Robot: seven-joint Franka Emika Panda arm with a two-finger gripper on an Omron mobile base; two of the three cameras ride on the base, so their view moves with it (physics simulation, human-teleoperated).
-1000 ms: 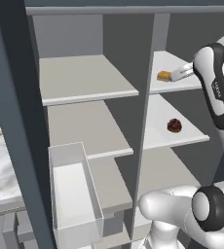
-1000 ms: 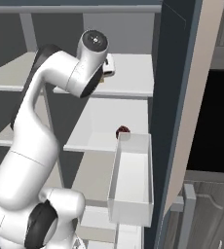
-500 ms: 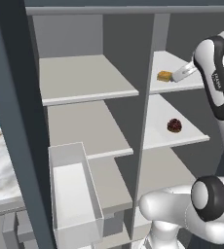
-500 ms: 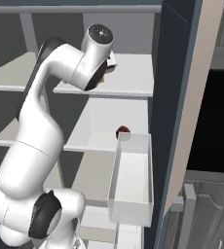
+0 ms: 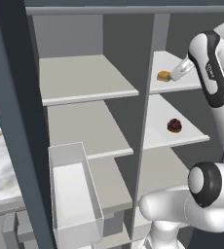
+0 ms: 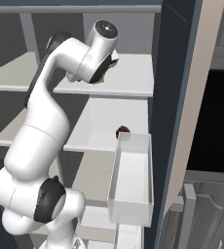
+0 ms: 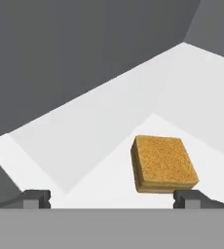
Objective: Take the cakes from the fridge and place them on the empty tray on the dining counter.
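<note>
The coming move turns on how the yellow-orange cake point(image 7: 163, 163) sits against the line between the two fingertips. In the hand view the claw point(image 7: 112, 198) is spread wide and holds nothing: one fingertip shows at the lower left, the other at the lower right, with bare white shelf between them. The cake lies ahead of the claw and off toward the right-hand tip, its near corner just above that tip and apparently just short of it, so it is not centred in the gap. The cake is squarish with no real long axis, but its edges sit turned a little against the fingertip line, so the pads would probably meet it slightly skew.

From the left base view, the yellow-orange cake point(image 5: 163, 76) rests on the upper right shelf point(image 5: 177, 85) of the fridge point(image 5: 11, 146), near the shelf's left edge beside the centre divider, and the claw point(image 5: 176, 74) comes at it from the right, low over the shelf, its tips just beside the cake. Whether a tip already touches it is too fine to tell.

The dark red-brown cake point(image 5: 175, 125) sits on the shelf below, well apart from the claw, and shows in the right base view point(image 6: 122, 131) just behind the clear door bin point(image 6: 131, 180).

My judgement: the claw needs to shift sideways toward the cake and go a bit further in before pinching, or the right tip may simply nudge it along the shelf.
</note>
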